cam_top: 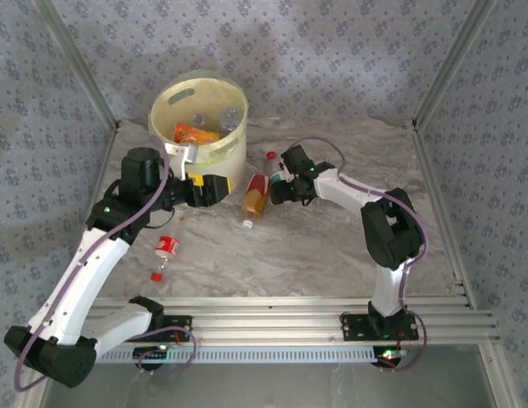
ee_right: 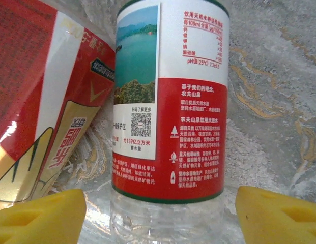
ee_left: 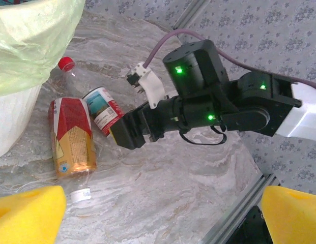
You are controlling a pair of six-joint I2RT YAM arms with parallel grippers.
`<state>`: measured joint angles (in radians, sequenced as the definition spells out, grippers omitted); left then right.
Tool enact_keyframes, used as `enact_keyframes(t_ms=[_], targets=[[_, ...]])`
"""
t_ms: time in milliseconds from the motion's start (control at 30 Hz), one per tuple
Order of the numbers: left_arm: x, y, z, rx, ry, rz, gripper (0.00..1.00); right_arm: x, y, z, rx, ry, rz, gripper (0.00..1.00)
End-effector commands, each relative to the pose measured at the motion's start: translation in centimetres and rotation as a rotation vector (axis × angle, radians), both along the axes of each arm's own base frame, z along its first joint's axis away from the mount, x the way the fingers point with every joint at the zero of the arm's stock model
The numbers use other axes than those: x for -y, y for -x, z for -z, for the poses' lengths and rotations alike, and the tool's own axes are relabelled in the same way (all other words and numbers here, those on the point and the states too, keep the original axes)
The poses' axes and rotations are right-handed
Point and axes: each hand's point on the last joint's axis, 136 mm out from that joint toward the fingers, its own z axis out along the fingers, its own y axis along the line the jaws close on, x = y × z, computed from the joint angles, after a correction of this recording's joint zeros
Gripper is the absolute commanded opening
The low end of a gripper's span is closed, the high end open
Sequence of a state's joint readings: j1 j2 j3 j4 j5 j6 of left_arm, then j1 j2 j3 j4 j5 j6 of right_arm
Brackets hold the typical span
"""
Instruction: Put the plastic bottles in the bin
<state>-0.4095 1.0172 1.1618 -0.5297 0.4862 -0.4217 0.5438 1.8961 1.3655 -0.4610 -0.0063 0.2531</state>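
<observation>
The bin [cam_top: 214, 151] stands at the back left, with several plastic bottles [cam_top: 195, 133] lying inside it. A clear bottle with a red label [ee_right: 170, 101] and red cap [ee_left: 66, 64] lies between the yellow pads [ee_right: 40, 216] of my right gripper [ee_right: 160, 213]. The jaws are open, with a gap on each side of the bottle. Beside it lies an amber bottle with a red-and-yellow label [cam_top: 255, 195]. My left gripper [ee_left: 163, 213] hovers open over bare table by the bin's side, with nothing between its pads. A small red-labelled bottle [cam_top: 166, 248] lies under the left arm.
A red cap [cam_top: 156, 276] is on the small bottle. The bin's pale liner [ee_left: 30, 40] hangs over its rim close to my left gripper. Patterned walls enclose the marble table [cam_top: 332, 255], and an aluminium rail [cam_top: 315, 306] runs along its near edge.
</observation>
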Motion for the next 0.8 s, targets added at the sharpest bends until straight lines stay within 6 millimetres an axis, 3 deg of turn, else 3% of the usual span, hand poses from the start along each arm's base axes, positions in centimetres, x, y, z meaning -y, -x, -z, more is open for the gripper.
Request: enact_keyframes(t_ms=[0,367,600,767], targets=[[0.8,0.0,-0.8,0.021,0.030,0.029,0.97,0.0,-0.3,0.7,-0.013,0.042,-0.012,0.82],[1.5,-0.3,-0.7,0.016,0.026,0.044,0.98,0.1,-0.1,2.3,-0.037,0.078,-0.009,0.80],[1.8,-0.7,-0.5,0.002,0.038,0.036,1.00,0.4,0.1,1.5,-0.017,0.074,-0.009,0.71],[3.1,-0.8,0.1,-0.026,0.072,0.057,1.00,1.2,1.1,0.1,0.003,0.063,0.000,0.64]])
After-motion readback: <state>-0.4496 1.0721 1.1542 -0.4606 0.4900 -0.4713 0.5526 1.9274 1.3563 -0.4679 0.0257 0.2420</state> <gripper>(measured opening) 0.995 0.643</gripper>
